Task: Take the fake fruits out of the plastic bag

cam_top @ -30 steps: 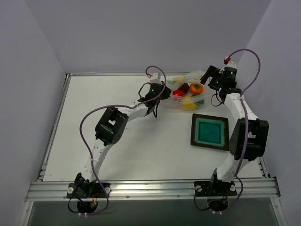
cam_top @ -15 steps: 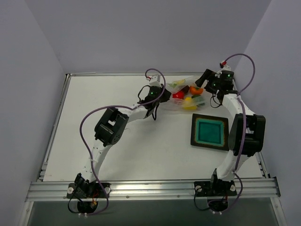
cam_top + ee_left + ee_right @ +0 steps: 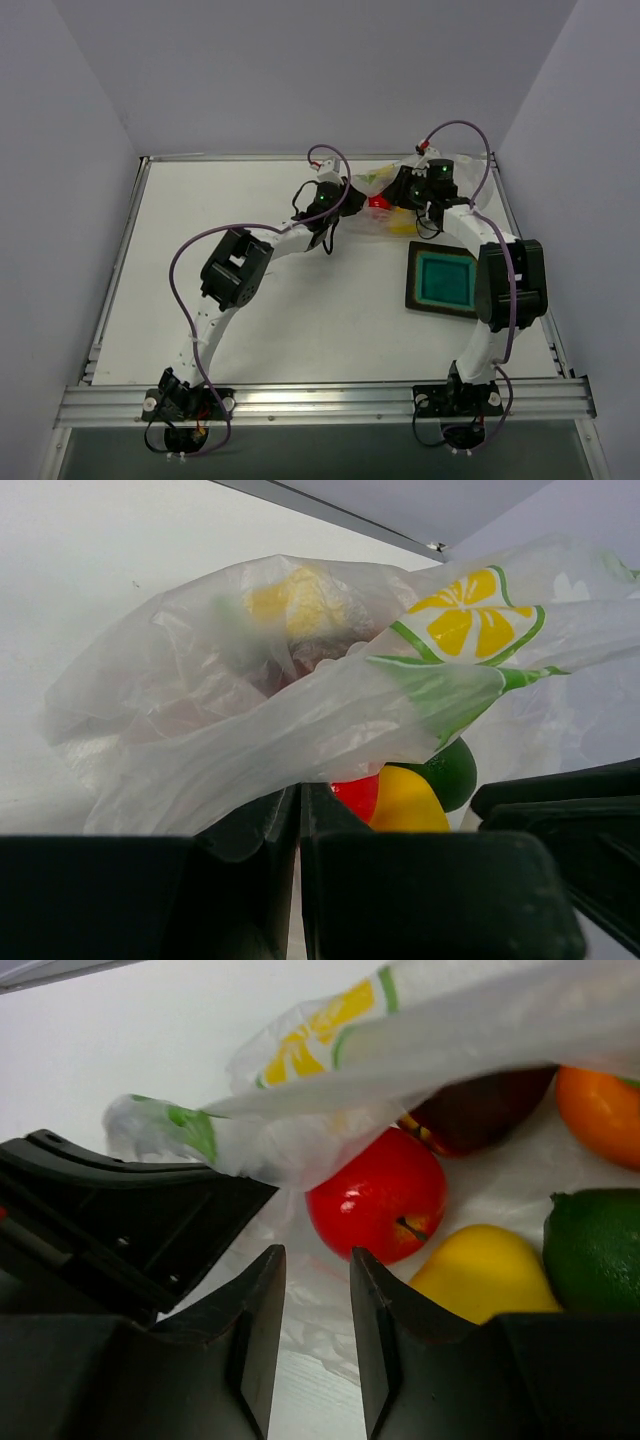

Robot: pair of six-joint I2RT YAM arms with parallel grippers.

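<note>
The plastic bag lies at the table's far side, wrinkled and see-through, printed with a lemon slice. My left gripper is shut on a fold of the plastic bag and holds its upper layer up. Under that layer lie the fake fruits: a red apple, a yellow one, a green lime, an orange and a dark red one. My right gripper is at the bag's mouth, just short of the apple. Its jaws stand a narrow gap apart above the bag's lower film, with nothing between them.
A dark square tray with a teal inside sits on the table right of centre, close to the right arm. The left gripper's black body is just left of my right fingers. Purple walls close in the table at the back and sides.
The right arm has swung left, bringing its gripper from the bag's right end into the bag's mouth, and its jaws have narrowed a lot. The left gripper has kept its hold.
</note>
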